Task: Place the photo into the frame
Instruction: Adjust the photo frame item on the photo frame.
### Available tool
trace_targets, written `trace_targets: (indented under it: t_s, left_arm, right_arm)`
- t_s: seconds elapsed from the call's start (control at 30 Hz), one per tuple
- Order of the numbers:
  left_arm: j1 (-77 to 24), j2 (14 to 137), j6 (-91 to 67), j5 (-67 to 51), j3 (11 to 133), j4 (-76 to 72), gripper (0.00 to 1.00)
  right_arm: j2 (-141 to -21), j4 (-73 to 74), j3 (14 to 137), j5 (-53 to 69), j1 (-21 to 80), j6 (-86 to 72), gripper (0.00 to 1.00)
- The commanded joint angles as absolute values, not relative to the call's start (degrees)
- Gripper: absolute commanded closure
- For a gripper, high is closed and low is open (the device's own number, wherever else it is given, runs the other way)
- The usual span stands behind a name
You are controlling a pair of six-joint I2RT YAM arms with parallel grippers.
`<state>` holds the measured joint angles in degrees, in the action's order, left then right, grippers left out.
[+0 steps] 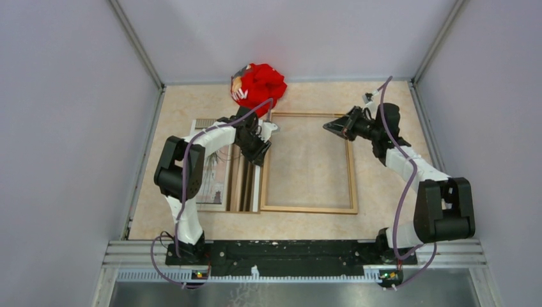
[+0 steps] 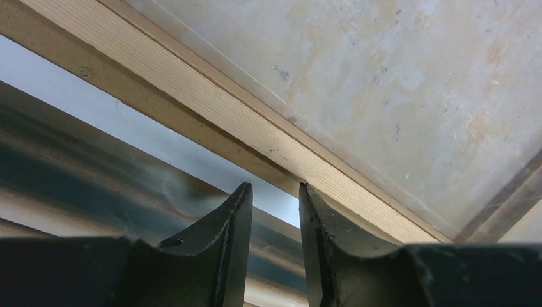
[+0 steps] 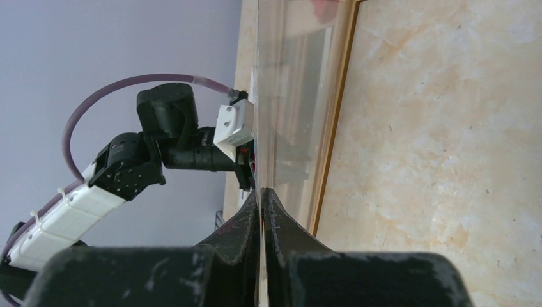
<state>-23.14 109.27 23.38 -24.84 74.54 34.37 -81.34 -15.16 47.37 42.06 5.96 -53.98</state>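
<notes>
A beige tabletop (image 1: 307, 224) carries the frame (image 1: 307, 209) at its centre, lying flat, with bare tabletop showing inside it. The photo (image 1: 216, 179) lies outside it toward the left edge, with brown boards (image 1: 246, 188) between them. The right gripper (image 3: 262, 198) has its jaws clamped on the edge of a clear pane (image 3: 281, 96). The left gripper (image 2: 275, 187) has its jaws slightly apart over the frame's left rail.

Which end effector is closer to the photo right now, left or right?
Left. The left end effector sits at the frame's left rail, just right of the photo; the right end effector, shut on a clear pane, is over the frame's far right part.
</notes>
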Motion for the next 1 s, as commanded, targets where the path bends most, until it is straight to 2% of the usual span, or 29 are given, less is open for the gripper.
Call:
trace_targets:
  t_s: [0.0,0.97]
  left_arm:
    - [-23.64,108.98,22.26,-27.68,74.31,33.85,0.6]
    - [-23.64,108.81,22.16,-28.15,73.73,33.54,0.64]
  right_arm:
    - [-80.9,-17.03,50.01,41.44,7.2,-54.71,1.0]
    - [-78.72,-5.72,50.23,32.67,7.56,-59.07,1.0]
